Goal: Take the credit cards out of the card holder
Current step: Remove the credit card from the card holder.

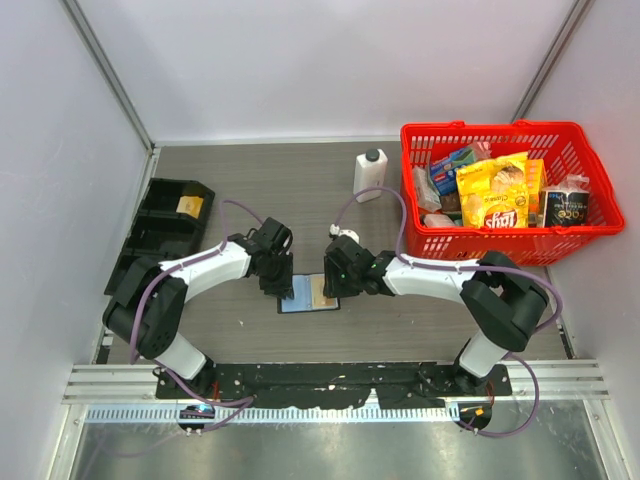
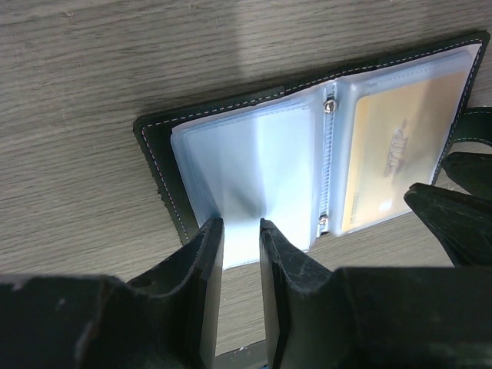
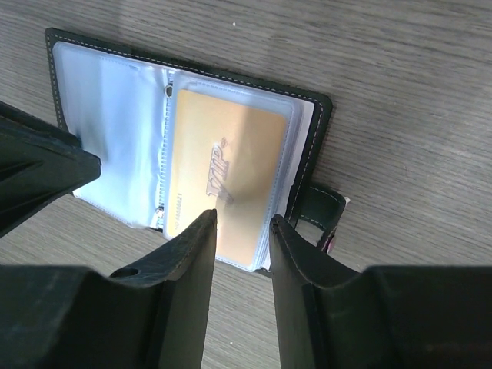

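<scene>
The card holder (image 1: 309, 294) lies open flat on the table between my two grippers. Its black cover (image 2: 157, 154) frames clear light-blue sleeves (image 2: 254, 177). A yellowish-orange credit card (image 3: 223, 173) marked VIP sits inside the right-hand sleeve, and the same credit card (image 2: 392, 161) shows in the left wrist view. The snap tab (image 3: 323, 209) sticks out on the right edge. My left gripper (image 2: 240, 228) is open by a narrow gap, its tips at the near edge of the left sleeve. My right gripper (image 3: 242, 221) is open too, its tips over the near edge of the card's sleeve. Neither holds anything.
A red basket (image 1: 575, 240) full of snack packs stands at the back right, with a white bottle (image 1: 370, 172) to its left. A black compartment tray (image 1: 165, 225) lies at the left by the wall. White walls close in both sides.
</scene>
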Robot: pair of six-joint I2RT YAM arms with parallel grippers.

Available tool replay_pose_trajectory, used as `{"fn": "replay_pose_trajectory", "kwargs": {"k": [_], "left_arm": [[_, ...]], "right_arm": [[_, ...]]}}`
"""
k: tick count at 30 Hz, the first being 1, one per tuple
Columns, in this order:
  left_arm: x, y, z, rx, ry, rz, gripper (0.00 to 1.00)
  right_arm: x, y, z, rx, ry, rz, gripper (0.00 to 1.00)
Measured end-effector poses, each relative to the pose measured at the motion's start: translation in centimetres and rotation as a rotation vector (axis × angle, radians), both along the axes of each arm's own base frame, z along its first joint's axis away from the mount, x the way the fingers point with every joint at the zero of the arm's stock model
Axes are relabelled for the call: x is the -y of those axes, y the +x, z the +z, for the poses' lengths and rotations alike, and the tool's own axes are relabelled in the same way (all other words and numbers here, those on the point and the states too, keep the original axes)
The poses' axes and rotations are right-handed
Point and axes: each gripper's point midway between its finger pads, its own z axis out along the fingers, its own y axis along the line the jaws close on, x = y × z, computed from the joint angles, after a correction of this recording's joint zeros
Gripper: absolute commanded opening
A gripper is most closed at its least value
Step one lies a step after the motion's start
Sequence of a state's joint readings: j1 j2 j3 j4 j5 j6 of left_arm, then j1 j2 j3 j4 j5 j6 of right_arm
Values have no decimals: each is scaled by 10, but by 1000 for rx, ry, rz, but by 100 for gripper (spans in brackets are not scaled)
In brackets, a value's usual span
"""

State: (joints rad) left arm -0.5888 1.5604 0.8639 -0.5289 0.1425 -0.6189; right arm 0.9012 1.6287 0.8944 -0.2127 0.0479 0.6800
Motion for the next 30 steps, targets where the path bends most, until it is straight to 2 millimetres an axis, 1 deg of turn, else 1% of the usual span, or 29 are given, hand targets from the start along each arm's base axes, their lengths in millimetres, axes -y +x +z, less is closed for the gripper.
{"fn": "replay_pose_trajectory", "kwargs": {"k": [5,13,22,30], "left_arm": [[0,0,0,0,0,0,29],[0,0,0,0,-1,0,29],[0,0,0,-1,-2,-1,29],[1,-1,0,-3,-5,-4,29]], "right_arm": [[0,-1,-7,-15,-11,3,39],[-3,-3,-6,-22,2,14,38],[-13,2,5,-10,32,23,38],[-21,-3,12,-17,52,59,38]]}}
